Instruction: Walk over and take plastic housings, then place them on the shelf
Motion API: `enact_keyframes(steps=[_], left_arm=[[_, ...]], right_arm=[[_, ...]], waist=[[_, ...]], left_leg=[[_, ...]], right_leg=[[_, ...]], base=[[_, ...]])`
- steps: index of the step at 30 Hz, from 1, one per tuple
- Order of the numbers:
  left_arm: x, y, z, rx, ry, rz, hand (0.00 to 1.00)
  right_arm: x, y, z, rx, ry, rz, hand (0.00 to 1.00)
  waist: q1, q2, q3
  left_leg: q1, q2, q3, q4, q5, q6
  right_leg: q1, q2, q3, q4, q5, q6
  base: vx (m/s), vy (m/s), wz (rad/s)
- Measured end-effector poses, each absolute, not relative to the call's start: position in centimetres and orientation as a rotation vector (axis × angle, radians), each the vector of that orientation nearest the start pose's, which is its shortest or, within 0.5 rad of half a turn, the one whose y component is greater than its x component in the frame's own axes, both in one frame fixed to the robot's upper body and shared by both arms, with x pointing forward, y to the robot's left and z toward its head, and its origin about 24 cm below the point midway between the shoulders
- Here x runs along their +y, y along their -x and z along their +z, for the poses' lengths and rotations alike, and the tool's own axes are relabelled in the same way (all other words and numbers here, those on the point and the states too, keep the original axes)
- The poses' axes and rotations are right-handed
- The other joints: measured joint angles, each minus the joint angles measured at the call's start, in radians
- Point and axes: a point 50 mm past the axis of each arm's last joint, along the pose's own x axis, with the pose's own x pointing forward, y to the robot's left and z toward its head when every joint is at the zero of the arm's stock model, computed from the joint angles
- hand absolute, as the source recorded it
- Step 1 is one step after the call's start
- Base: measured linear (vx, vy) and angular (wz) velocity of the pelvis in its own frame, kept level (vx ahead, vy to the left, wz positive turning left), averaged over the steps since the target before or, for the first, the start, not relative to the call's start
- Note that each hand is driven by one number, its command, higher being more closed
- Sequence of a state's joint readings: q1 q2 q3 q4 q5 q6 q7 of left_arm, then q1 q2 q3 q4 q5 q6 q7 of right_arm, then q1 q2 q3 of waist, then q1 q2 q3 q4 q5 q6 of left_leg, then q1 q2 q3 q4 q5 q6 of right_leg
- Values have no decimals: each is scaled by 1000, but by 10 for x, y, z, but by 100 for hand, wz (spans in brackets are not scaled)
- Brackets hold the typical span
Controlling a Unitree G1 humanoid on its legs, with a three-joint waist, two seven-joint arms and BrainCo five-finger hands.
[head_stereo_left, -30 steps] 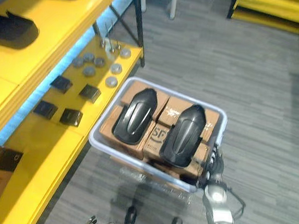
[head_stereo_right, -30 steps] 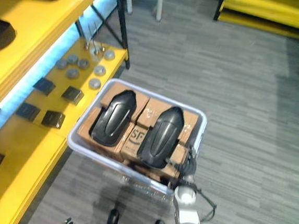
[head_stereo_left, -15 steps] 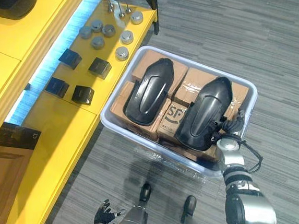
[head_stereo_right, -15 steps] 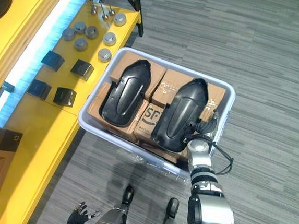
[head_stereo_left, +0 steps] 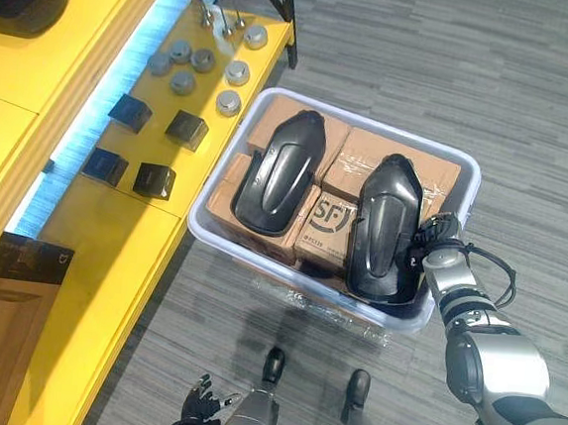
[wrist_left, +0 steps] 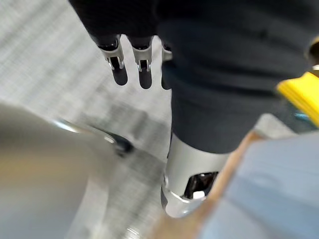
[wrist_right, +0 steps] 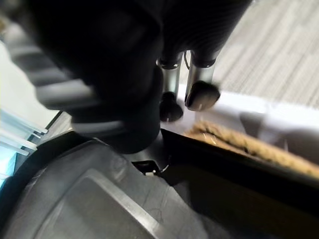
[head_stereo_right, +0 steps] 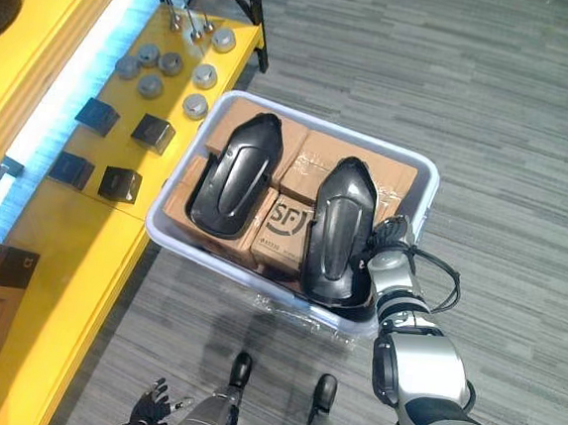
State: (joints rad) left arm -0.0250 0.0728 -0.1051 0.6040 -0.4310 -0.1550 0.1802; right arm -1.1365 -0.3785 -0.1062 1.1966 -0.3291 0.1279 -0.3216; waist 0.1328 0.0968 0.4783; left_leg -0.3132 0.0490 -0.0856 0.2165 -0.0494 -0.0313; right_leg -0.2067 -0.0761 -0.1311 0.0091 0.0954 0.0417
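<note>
1. Yellow shelf (head_stereo_left: 112, 247): stands well left of the right hand (head_stereo_left: 434, 232).
2. Grey bin (head_stereo_left: 466, 179): encloses the right hand; cardboard boxes (head_stereo_left: 322, 238) fill it.
3. Two black plastic housings (head_stereo_left: 383, 221): lie on the boxes. One touches the right hand; the other (head_stereo_left: 280, 172) lies further left.
4. Right hand: closing on the right housing's edge.
5. Left hand (wrist_left: 143, 67): hangs low, fingers straight, holding nothing.

Right housing (head_stereo_left: 382, 226) now lies straighter, its near end slid toward the near wall of the bin (head_stereo_left: 288, 279). Right hand (head_stereo_left: 433, 233) sits farther in, against its right edge.
</note>
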Motion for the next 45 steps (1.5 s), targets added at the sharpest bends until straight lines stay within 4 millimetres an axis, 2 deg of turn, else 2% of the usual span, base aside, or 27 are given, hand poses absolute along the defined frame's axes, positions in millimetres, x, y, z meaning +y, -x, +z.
enact_keyframes(steps=[1, 2, 3, 4, 5, 6, 8, 12, 15, 17, 18, 21, 22, 23, 26, 29, 30, 33, 34, 36, 38, 41, 45], left_arm=[[161, -222, -64, 409, 282, 237, 0], [159, -229, -38, 283, 322, 226, 0], [157, -232, -26, 224, 341, 219, 0], [156, -234, -3, 120, 369, 207, 0], [155, -236, 15, 39, 381, 198, 0], [155, -236, 24, 2, 377, 194, 0], [153, -236, 51, -114, 343, 188, 0], [142, -236, 77, -231, 260, 157, 0], [126, -246, 92, -278, 304, 82, 0], [113, -252, 97, -281, 345, 23, 0], [101, -259, 97, -259, 370, -27, 0], [82, -266, 85, -178, 406, -84, 0], [74, -270, 74, -109, 440, -96, 0], [67, -276, 62, -15, 496, -70, 0], [68, -277, 59, -2, 490, -48, 0], [69, -285, 60, 14, 494, -7, 0], [70, -287, 59, 16, 488, 1, 100], [72, -288, 61, 20, 510, 29, 100], [78, -290, 61, 23, 542, 74, 100], [96, -289, 66, -19, 608, 223, 100], [101, -283, 73, -76, 629, 255, 100], [101, -272, 67, -69, 643, 272, 100], [106, -261, 58, -51, 640, 286, 100]], right_arm=[[-236, -413, 178, 72, 582, -484, 100], [-235, -411, 189, -6, 638, -496, 100], [-235, -409, 192, -43, 661, -504, 100], [-235, -404, 196, -105, 711, -516, 100], [-234, -398, 195, -146, 748, -527, 100], [-233, -395, 192, -160, 768, -528, 100], [-228, -384, 177, -189, 813, -522, 100], [-214, -368, 151, -205, 835, -505, 100], [-198, -361, 152, -264, 824, -486, 100], [-187, -357, 155, -306, 806, -469, 100], [-174, -355, 160, -350, 777, -448, 100], [-148, -350, 166, -416, 715, -408, 100], [-124, -343, 170, -478, 660, -361, 100], [-88, -324, 164, -540, 592, -263, 100], [-86, -322, 160, -527, 585, -253, 100], [-69, -310, 154, -547, 539, -174, 100], [-65, -308, 155, -565, 535, -158, 100], [-57, -301, 158, -598, 515, -131, 100], [-54, -292, 153, -597, 493, -119, 100], [-48, -267, 144, -578, 319, -57, 100], [-44, -253, 139, -563, 194, -20, 100], [-40, -246, 134, -551, 121, 14, 100], [-38, -239, 124, -522, 98, 49, 100]], waist=[[-3, 0, -1], [-10, 0, -1], [-11, -1, -2], [-18, -2, -15], [-23, -5, -31], [-25, -7, -41], [-40, -15, -78], [-60, -27, -161], [-68, -33, -197], [-69, -36, -226], [-71, -37, -249], [-78, -42, -284], [-92, -56, -303], [-95, -91, -338], [-93, -98, -352], [-101, -102, -376], [-105, -102, -379], [-113, -102, -383], [-113, -102, -392], [-118, -105, -407], [-126, -104, -414], [-139, -108, -443], [-142, -107, -453]], left_leg=[[3, -1, 0, -2, 0, 0], [10, -3, -3, -6, 3, 1], [16, -5, -4, -11, 4, 1], [24, -5, -5, -23, 11, 1], [37, -7, -12, -40, 17, 1], [43, -9, -14, -46, 20, 1], [77, -9, -21, -70, 28, -1], [121, -8, -21, -117, 49, -4], [160, -4, -21, -148, 64, -9], [166, 0, -22, -166, 76, -12], [178, 5, -22, -189, 90, -16], [203, 17, -19, -234, 108, -20], [220, 26, -17, -264, 121, -25], [241, 34, -9, -283, 128, -30], [241, 34, -9, -285, 131, -32], [252, 37, 3, -285, 133, -36], [252, 38, 4, -285, 133, -36], [258, 38, 6, -287, 133, -37], [269, 37, 13, -296, 133, -37], [286, 40, 35, -302, 131, -39], [299, 41, 47, -302, 128, -43], [300, 42, 46, -302, 124, -48], [300, 42, 45, -303, 119, -55]], right_leg=[[3, 0, 0, 0, 0, 0], [11, -2, -5, -1, 0, 0], [17, -3, -7, -4, 0, 1], [23, -5, -13, -8, 0, 1], [38, -7, -18, -20, 1, 2], [43, -7, -19, -22, 1, 2], [77, -8, -22, -37, 1, 2], [107, -9, -22, -53, 1, 3], [137, -6, -23, -63, 1, 2], [137, -3, -24, -66, 0, 2], [137, 1, -24, -66, 1, 1], [139, 9, -22, -66, 3, -2], [142, 16, -22, -66, 6, -6], [152, 23, -18, -72, 11, -13], [153, 23, -19, -75, 12, -13], [169, 26, -15, -92, 19, -16], [169, 27, -15, -92, 19, -16], [174, 28, -14, -92, 19, -16], [177, 30, -11, -92, 18, -16], [181, 31, 9, -92, 18, -16], [191, 31, 16, -92, 18, -16], [192, 32, 12, -93, 17, -16], [192, 33, 11, -93, 13, -10]], base=[[-21, 19, 7], [-18, 22, 6], [-17, 24, 12], [4, 7, 14], [11, -3, 14], [33, -5, 14], [49, -4, 10], [40, -14, 4], [0, 0, 0], [-26, -25, 1], [-54, -51, 0], [-46, -37, -4], [-92, -64, -7], [-87, -51, -5], [-15, -10, -3], [24, -1, -5], [0, 0, 0], [-2, 4, -2], [4, 17, -12], [18, 19, -28], [13, 18, -18], [-6, 7, 1], [-41, 15, 1]])
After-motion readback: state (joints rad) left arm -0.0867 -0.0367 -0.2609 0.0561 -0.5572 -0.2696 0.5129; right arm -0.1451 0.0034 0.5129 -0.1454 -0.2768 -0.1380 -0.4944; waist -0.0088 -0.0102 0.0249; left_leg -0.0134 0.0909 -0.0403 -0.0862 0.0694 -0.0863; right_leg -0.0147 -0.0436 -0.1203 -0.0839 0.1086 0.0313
